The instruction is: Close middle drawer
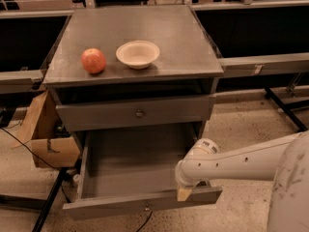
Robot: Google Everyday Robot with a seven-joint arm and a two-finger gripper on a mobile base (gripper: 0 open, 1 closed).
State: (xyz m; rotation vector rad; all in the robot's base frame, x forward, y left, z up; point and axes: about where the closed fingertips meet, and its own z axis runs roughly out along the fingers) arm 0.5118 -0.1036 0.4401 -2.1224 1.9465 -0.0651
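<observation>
Grey metal middle drawer [130, 166] stands pulled far out. The hand [185, 193] sits at its front panel near the right end; spread or pressed together, I cannot tell.

- middle drawer [130, 168] pulled far out, grey tray showing
- hand [185, 193] at the right end of its front edge; white arm [241, 161] reaches in from right
- apple [93, 61] just left of bowl [137, 53] on table [164, 28]

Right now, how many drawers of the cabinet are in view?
2: the upper drawer under the cabinet top, and the middle drawer pulled out below it, with the gripper at its front edge. Another may be hidden beneath.
</observation>
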